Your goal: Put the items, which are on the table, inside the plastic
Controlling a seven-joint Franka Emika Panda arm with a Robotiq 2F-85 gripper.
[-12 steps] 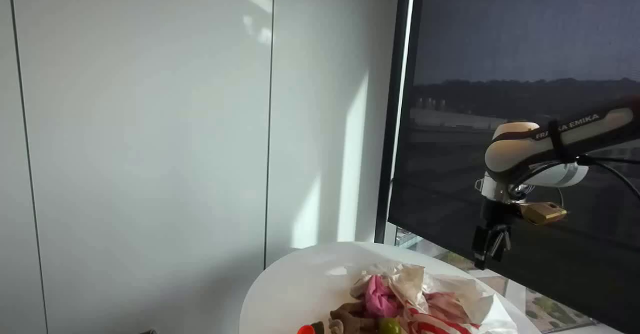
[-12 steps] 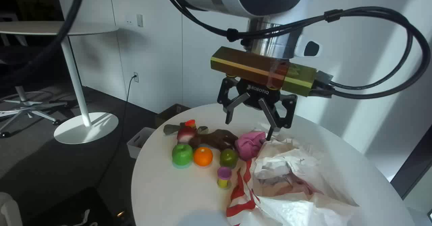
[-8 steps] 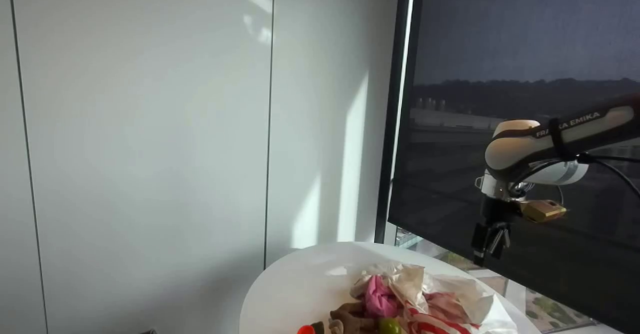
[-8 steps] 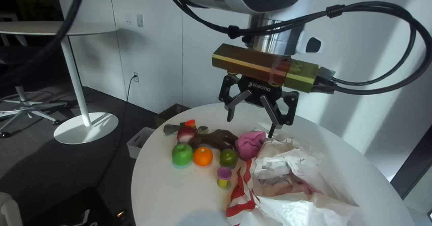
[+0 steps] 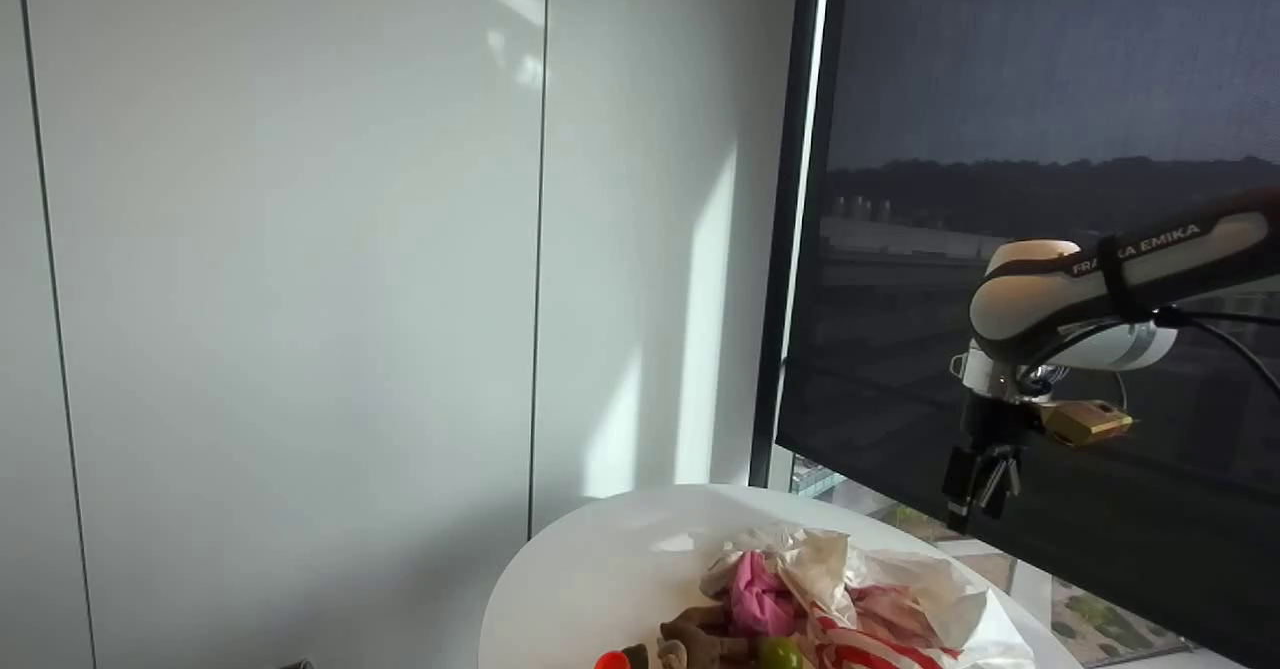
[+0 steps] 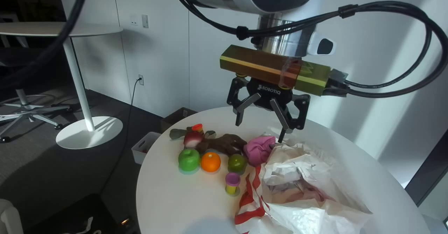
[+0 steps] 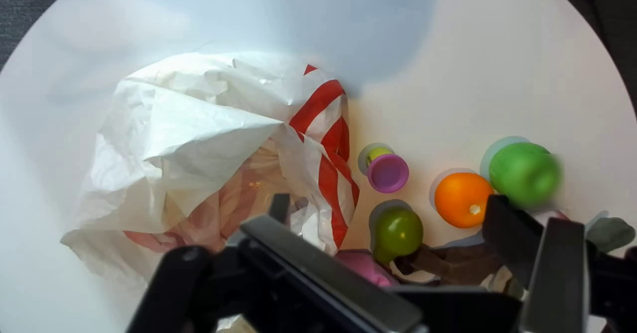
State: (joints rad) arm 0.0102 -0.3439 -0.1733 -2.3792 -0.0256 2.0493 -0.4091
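The crumpled white plastic bag with red stripes (image 6: pixel 301 165) lies on the round white table with its mouth open; it also shows in the wrist view (image 7: pixel 194 129). Beside it are a small yellow tub with a purple lid (image 7: pixel 388 172), a dark green round fruit (image 7: pixel 398 233), an orange (image 7: pixel 463 199) and a green apple (image 7: pixel 525 173). A pink cloth (image 6: pixel 259 150), a brown soft toy (image 6: pixel 224 144), a red and white round item (image 6: pixel 193 139) and a small orange-red piece (image 6: pixel 197 127) lie behind them. My gripper (image 6: pixel 259 131) is open and empty, above the table.
The round table's edge (image 6: pixel 140 178) curves around the items. A grey bin (image 6: pixel 143 146) stands on the floor beside it. A second white table (image 6: pixel 59 27) stands farther back. A cable (image 6: pixel 395 12) loops out from the wrist.
My gripper has risen slightly since the earliest frames and has held still since the middle ones. It stays open, and the items and bag have not moved.
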